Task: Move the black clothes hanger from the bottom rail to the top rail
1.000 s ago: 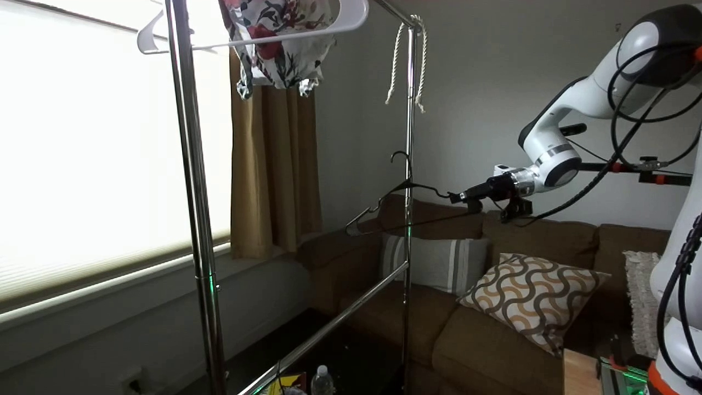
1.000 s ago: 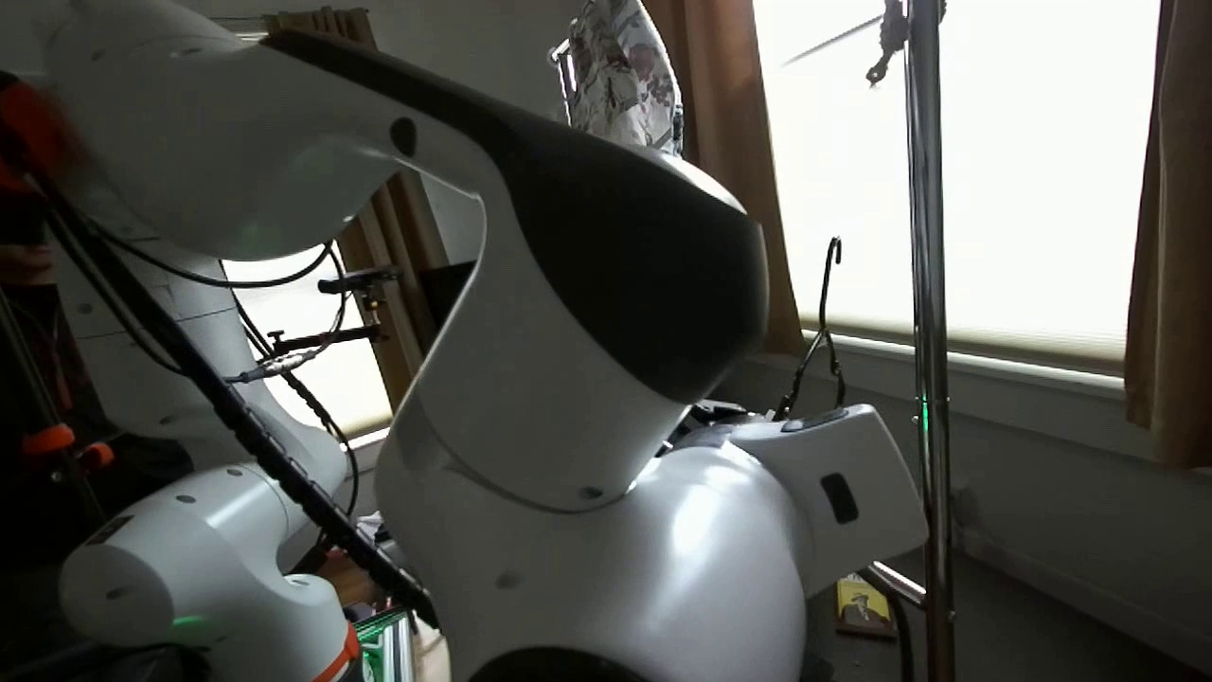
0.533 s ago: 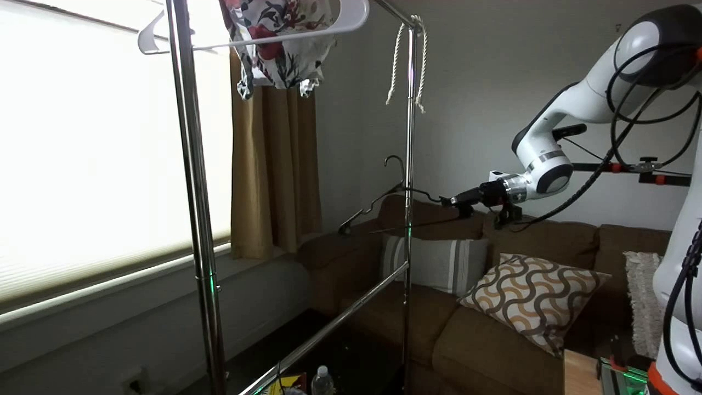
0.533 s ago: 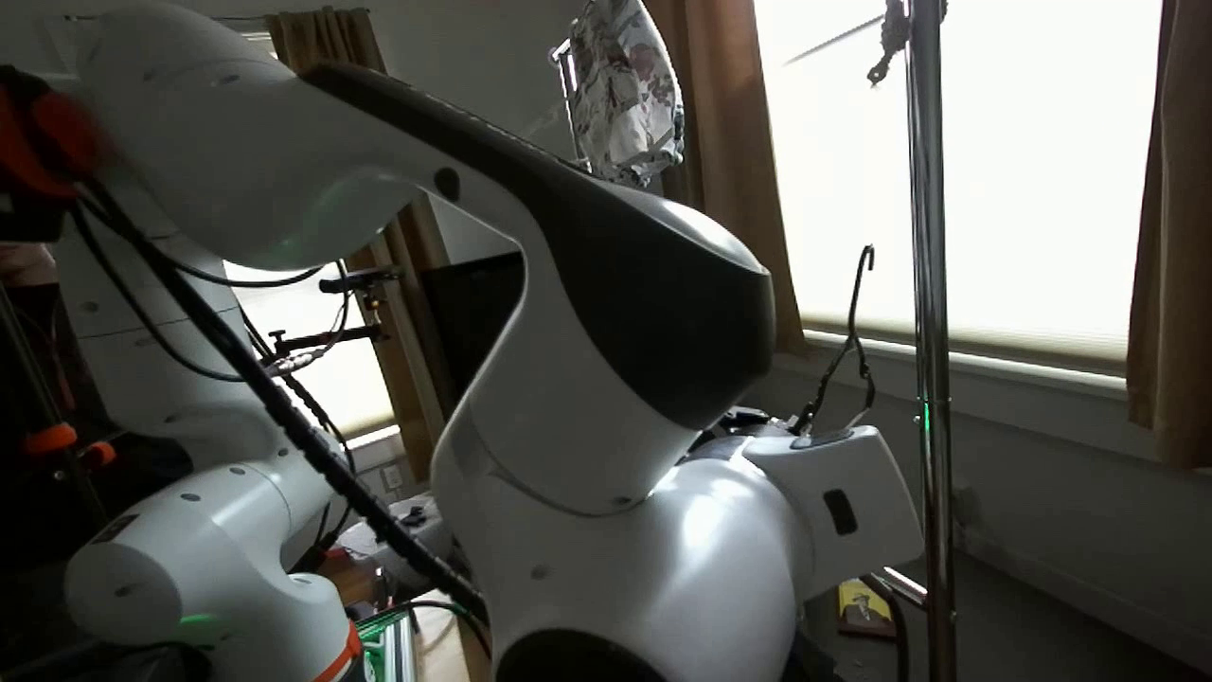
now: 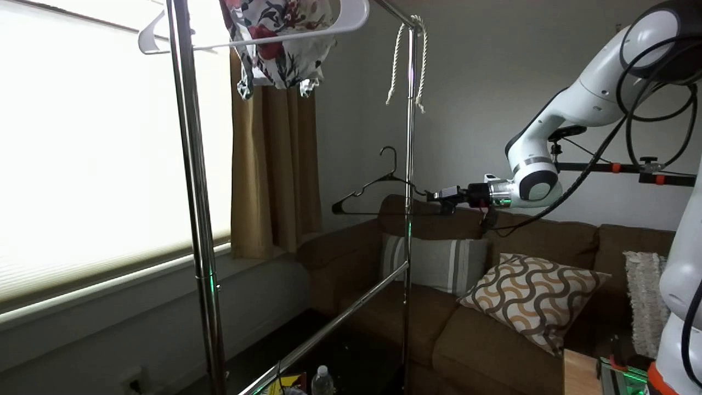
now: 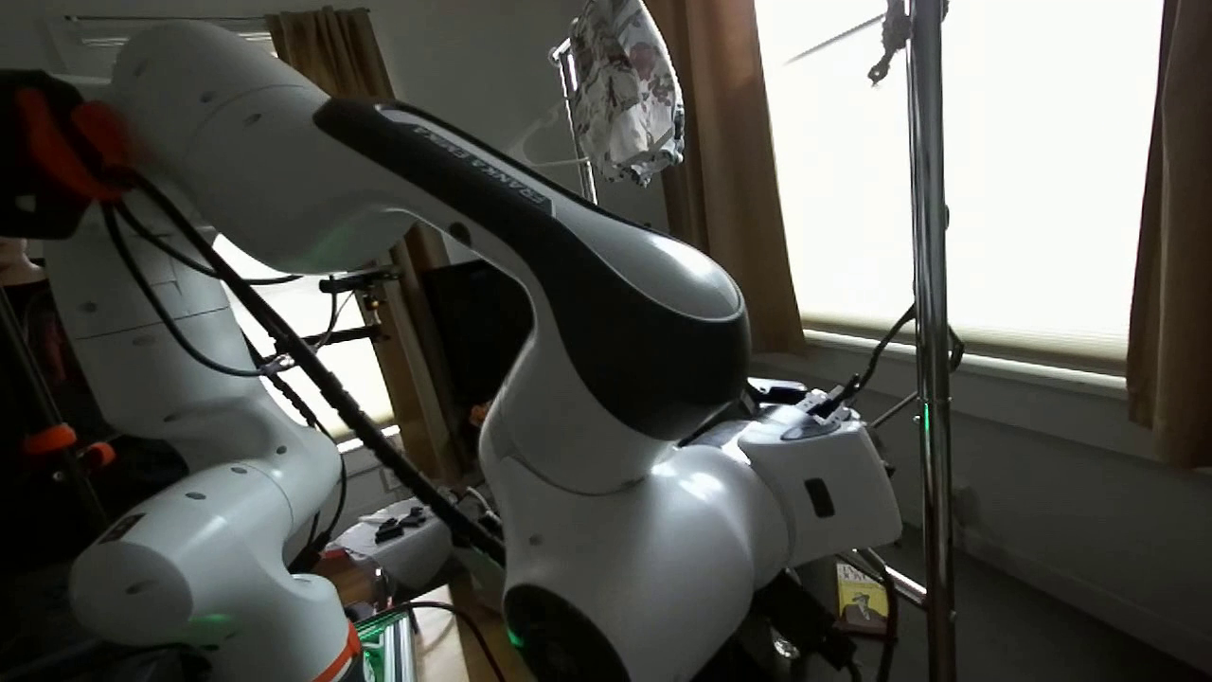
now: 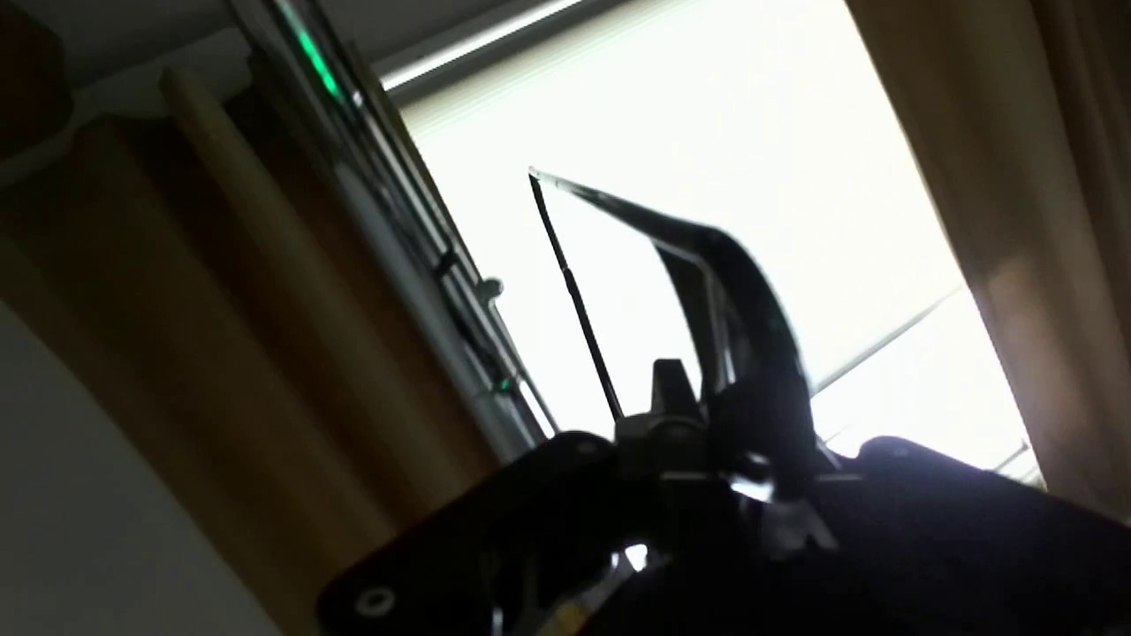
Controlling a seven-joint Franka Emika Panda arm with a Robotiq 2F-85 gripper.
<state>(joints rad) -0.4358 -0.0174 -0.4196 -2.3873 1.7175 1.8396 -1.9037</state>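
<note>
Narrowed, the pincer holds the black clothes hanger by one end in mid-air. As an exterior view shows it, the hanger reaches from the pincer toward nine o'clock, its hook up between ten and eleven (upright, as far as this angle shows). In the wrist view it runs from the pincer toward eleven o'clock against a bright window shade.

Well apart from it, the chrome bottom rail slants past at seven o'clock from the pincer; the top rail ends between eleven and twelve, with a white rope dangling there. A floral-print garment and a white hanger show between ten and eleven. Below, a striped pillow lies at six o'clock and a wavy-patterned pillow between four and five, both on a brown sofa.

The chrome upright under the rope overlaps the hanger in both exterior views; I cannot tell whether they touch. Open air shows from the hanger's far tip toward nine o'clock, as far as the opposite upright.
</note>
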